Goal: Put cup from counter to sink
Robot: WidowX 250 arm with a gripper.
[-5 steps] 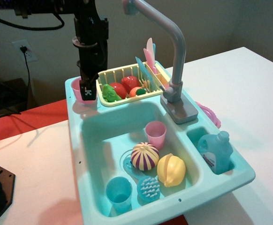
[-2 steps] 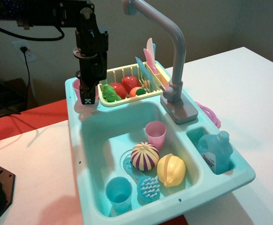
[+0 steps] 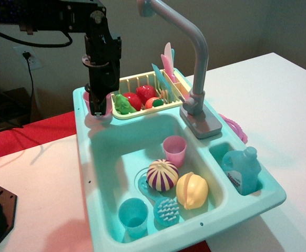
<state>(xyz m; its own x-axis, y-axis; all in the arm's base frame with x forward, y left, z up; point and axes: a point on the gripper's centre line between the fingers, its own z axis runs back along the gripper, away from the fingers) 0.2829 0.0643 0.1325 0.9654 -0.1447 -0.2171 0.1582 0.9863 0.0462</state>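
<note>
**Claw lowered onto the pink cup at the back corner of the toy sink unit**

The cup (image 3: 85,100) I am meant to move is a small, pale pink tumbler. It stands on the turquoise counter (image 3: 82,137), at the far left corner of the sink unit, and only slivers of its rim and side show, because my claw (image 3: 97,107) sits directly over it. My black arm comes straight down from above, with the fingertips well below the cup's rim. I cannot tell whether the fingers are spread, closed on the cup, or merely inside it; they are too dark and too tightly overlapped with the cup to read.

Just to the right of my claw sits a yellow dish rack (image 3: 142,81) holding red and green toy food. Further right, a tall grey faucet (image 3: 195,63) arches overhead. In front of my claw and lower down lies the sink (image 3: 103,157), a deep turquoise basin. It already holds a second pink cup (image 3: 174,150), a striped ball-shaped toy fruit (image 3: 162,175), a yellow toy fruit (image 3: 192,190), a blue cup (image 3: 133,215) and a teal brush (image 3: 167,211). A blue bottle (image 3: 242,168) stands in a side pocket, far right.

I judge this to be the grasping step. The next move calls for a firm grip, a lift clear of the ledge, then a short carry forward, lowering into a bare patch of the basin, away from the rack.
</note>
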